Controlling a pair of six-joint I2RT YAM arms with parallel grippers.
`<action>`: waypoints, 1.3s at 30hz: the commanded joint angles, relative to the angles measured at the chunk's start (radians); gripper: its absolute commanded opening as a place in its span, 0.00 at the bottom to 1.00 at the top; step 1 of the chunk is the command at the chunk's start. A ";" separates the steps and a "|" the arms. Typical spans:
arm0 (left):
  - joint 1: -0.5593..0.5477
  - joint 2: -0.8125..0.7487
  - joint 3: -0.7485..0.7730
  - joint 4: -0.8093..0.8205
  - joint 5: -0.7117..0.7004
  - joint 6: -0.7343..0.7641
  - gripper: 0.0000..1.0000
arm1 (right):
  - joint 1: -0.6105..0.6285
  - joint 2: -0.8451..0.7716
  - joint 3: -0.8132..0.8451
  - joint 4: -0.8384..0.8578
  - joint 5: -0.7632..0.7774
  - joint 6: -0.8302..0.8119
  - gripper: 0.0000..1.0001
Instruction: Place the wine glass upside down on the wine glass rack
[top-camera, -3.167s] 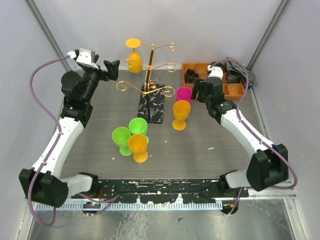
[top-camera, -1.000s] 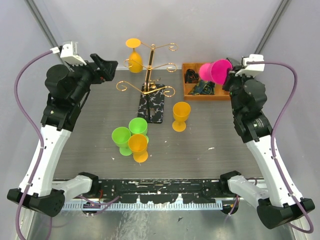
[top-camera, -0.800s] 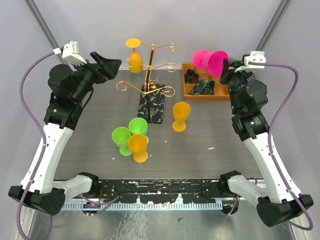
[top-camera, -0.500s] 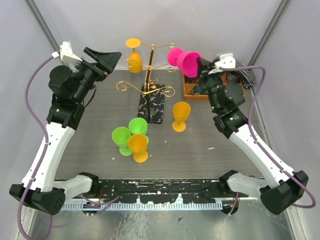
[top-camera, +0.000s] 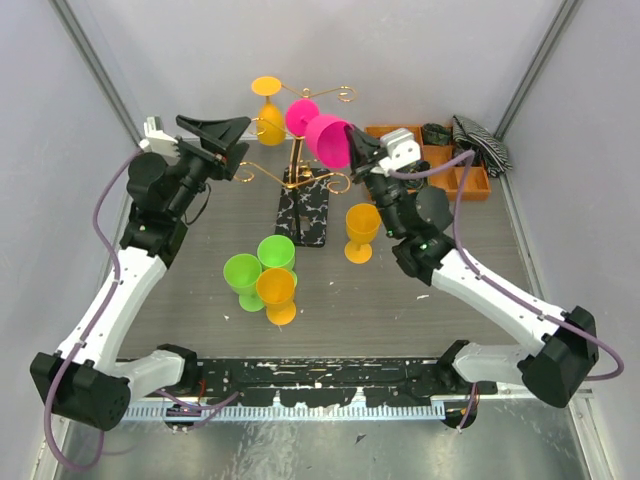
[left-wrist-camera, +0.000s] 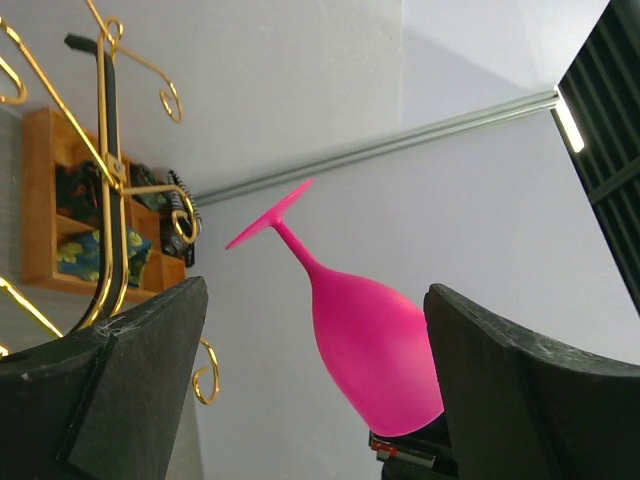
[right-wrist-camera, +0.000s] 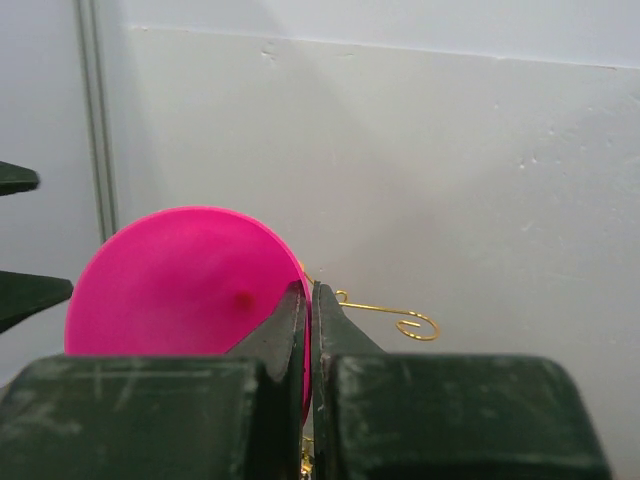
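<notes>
— Where's the right gripper (top-camera: 357, 150)?
— Clamped on the rim of the pink wine glass (top-camera: 325, 138). The glass is held high and tilted, with its foot at the gold wine glass rack (top-camera: 296, 150) pole. I cannot tell if they touch.
— And the left gripper (top-camera: 228, 148)?
— Jaws wide apart, raised just left of the rack.
— Around them?
— Dark grey table (top-camera: 200, 240) below, pale walls (top-camera: 420, 50) close behind.
— The glass itself?
— Opaque magenta, slim stem, flat round foot.

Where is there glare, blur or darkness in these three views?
Top external: evenly lit and sharp. Left wrist: the pink plastic wine glass is sharp; a bright white strip glares top right. Right wrist: the near black fingers look dark and slightly soft.
</notes>
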 joint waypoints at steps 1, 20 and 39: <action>-0.006 -0.051 -0.067 0.154 0.062 -0.158 0.96 | 0.071 0.032 -0.011 0.201 0.041 -0.098 0.01; -0.027 -0.178 -0.207 0.128 0.037 -0.237 0.97 | 0.295 0.271 -0.051 0.660 0.075 -0.456 0.01; -0.043 -0.134 -0.260 0.217 0.011 -0.327 0.86 | 0.376 0.264 -0.098 0.631 -0.040 -0.472 0.01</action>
